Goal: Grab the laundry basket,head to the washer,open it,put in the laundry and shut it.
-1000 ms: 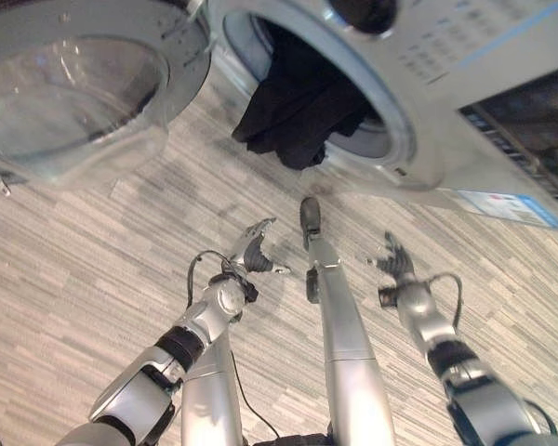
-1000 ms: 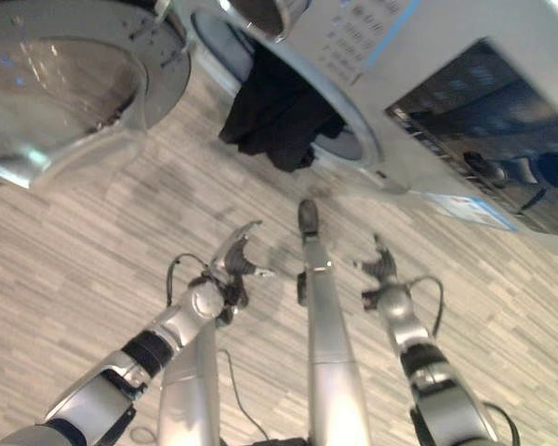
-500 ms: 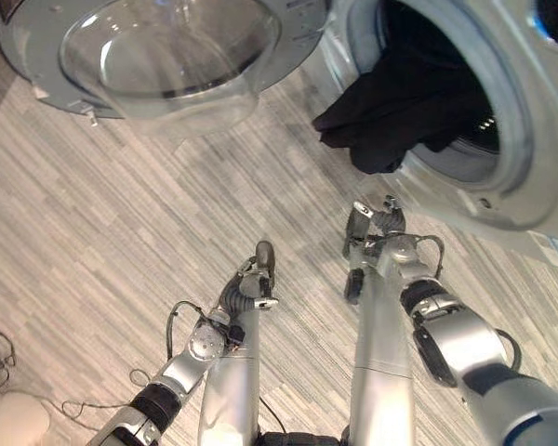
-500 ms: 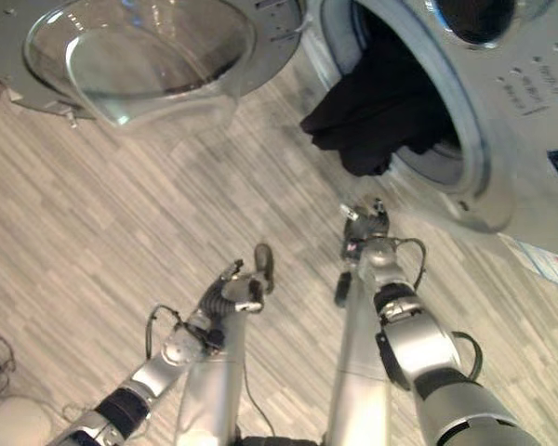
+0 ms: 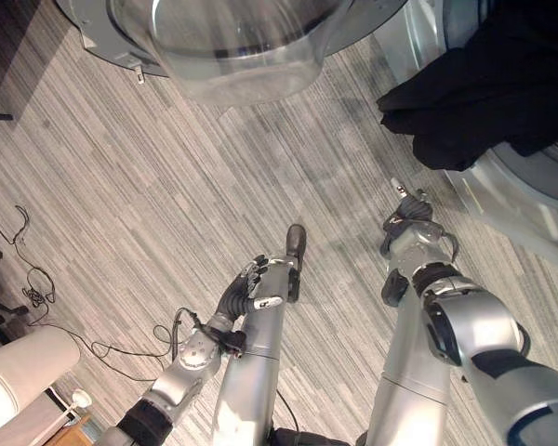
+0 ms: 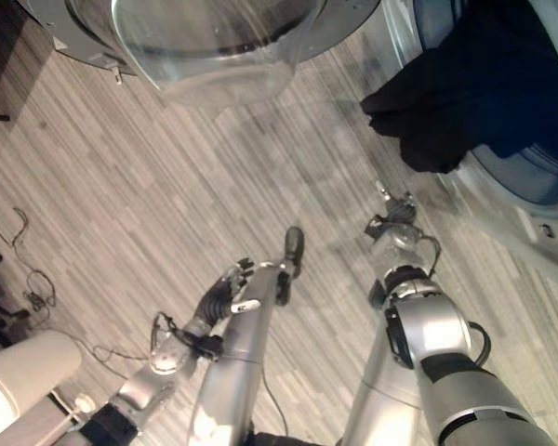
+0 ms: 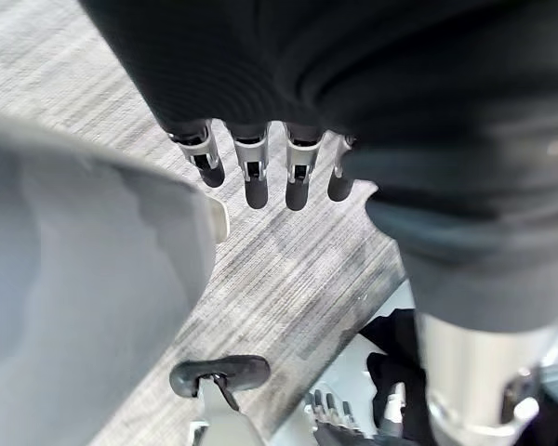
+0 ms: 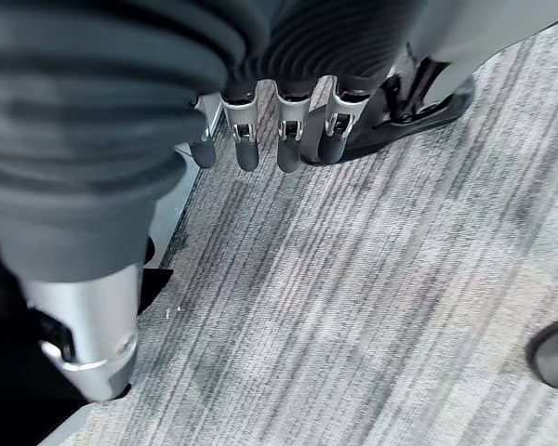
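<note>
The dark laundry (image 5: 484,111) hung over the washer (image 5: 539,200) drum's lip — the door (image 5: 232,42) could pinch it. Both hands were empty (left hand (image 5: 245,293) and right hand (image 5: 405,218), fingers loosely extended).

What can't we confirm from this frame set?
- Drum interior: the dark laundry hanging over the washer opening hides what lies behind it, and the eye views' edge cuts the opening off.
- Washer door: its upper part is cut by the top edge, so hinge and latch are unreadable.
- Laundry basket: whereabouts unknown.
</note>
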You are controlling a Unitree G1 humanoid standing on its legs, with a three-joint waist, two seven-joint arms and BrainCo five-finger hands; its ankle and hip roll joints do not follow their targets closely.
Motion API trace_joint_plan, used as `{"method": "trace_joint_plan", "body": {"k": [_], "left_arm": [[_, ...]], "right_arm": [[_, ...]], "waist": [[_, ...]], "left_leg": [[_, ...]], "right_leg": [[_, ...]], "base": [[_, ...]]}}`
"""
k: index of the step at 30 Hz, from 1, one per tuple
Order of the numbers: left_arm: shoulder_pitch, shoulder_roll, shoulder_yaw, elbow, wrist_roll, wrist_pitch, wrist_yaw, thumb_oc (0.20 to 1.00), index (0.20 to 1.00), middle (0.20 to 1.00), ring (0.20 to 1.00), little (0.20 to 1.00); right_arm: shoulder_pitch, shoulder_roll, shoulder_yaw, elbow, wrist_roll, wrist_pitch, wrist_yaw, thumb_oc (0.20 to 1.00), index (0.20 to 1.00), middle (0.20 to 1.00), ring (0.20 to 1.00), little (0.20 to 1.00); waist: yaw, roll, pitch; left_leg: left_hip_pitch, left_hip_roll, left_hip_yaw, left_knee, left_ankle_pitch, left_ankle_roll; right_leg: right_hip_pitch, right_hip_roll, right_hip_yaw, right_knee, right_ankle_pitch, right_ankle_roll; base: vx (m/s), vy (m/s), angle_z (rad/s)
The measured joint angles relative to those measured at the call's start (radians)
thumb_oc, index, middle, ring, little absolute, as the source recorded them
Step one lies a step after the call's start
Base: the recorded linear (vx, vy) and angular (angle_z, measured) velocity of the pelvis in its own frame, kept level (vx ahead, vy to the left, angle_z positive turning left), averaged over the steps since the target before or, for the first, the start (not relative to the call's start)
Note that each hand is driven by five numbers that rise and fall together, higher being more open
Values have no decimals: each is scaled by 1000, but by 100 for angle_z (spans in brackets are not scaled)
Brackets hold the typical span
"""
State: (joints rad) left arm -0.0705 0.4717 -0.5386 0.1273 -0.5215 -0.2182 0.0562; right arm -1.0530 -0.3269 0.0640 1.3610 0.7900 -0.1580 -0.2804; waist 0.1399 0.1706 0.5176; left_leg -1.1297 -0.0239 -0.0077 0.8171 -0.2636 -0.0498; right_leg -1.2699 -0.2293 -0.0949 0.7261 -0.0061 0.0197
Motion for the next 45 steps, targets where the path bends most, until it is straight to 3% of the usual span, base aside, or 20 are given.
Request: {"method": "trace_joint_plan", "body": {"k": [9,17,21,26,35,36,37,38,41,45], "left_arm": [[39,6,15,-77,-51,2,-31,1000,1000,1000,1000,1000],[53,20,14,-176,-121,-2,-39,1000,1000,1000,1000,1000],[53,25,15,-191,-149,-12,-38,1000,1000,1000,1000,1000],[54,37,17,-206,-149,-23,-37,1000,1000,1000,1000,1000],[54,36,27,-232,-186,-33,-30,1000,1000,1000,1000,1000],[54,36,27,-232,-187,-33,-30,1000,1000,1000,1000,1000],[54,36,25,-232,-187,-33,-30,1000,1000,1000,1000,1000],[54,36,24,-232,-187,-33,-29,1000,1000,1000,1000,1000],[53,36,24,-232,-188,-33,-28,1000,1000,1000,1000,1000],[52,36,24,-233,-188,-34,-27,1000,1000,1000,1000,1000]], "right_arm": [[-132,-92,-1,29,24,-3,1,1000,1000,1000,1000,1000],[-193,-165,10,34,60,-17,-2,1000,1000,1000,1000,1000],[-212,-189,15,39,60,-18,-5,1000,1000,1000,1000,1000],[-257,-269,51,73,59,-15,-12,1000,1000,1000,1000,1000],[-308,-293,54,80,83,-4,-4,1000,1000,1000,1000,1000],[-321,-293,56,86,108,-2,-4,862,862,862,862,862],[-328,-293,56,86,112,-2,-4,862,862,862,862,862],[-334,-293,56,86,126,-2,-5,576,576,576,576,576],[-366,-289,58,99,168,1,-8,200,200,200,200,200],[-392,-283,95,95,188,3,-23,200,200,200,200,200]], "waist": [[40,2,-1],[67,29,-19],[70,29,-19],[72,53,-36],[82,56,-38],[81,56,-38],[82,56,-38],[82,56,-38],[81,55,-38],[81,55,-38]], "left_leg": [[-47,-24,-20,-18,27,-8],[-96,-30,-39,-21,35,-16],[-99,-32,-43,-26,38,-19],[-132,-42,-53,-37,48,-17],[-165,-42,-51,-38,49,-18],[-166,-42,-50,-40,49,-18],[-167,-42,-49,-42,49,-17],[-167,-42,-49,-44,50,-17],[-166,-42,-49,-54,55,-18],[-167,-41,-48,-52,55,-18]], "right_leg": [[-48,-18,-1,20,-12,-5],[-89,-19,-11,22,-11,0],[-94,-24,-15,26,-17,-3],[-121,-34,-23,22,-17,-1],[-155,-34,-21,22,-14,-2],[-157,-34,-21,21,-15,-1],[-159,-34,-20,21,-15,-1],[-159,-34,-20,19,-15,-1],[-159,-33,-21,10,-8,-5],[-158,-33,-20,7,-4,-2]], "base": [[29,-9,11],[24,-4,4],[29,2,6],[17,19,7],[0,0,0],[0,0,0],[0,0,0],[0,0,0],[0,0,0],[0,0,0]]}}
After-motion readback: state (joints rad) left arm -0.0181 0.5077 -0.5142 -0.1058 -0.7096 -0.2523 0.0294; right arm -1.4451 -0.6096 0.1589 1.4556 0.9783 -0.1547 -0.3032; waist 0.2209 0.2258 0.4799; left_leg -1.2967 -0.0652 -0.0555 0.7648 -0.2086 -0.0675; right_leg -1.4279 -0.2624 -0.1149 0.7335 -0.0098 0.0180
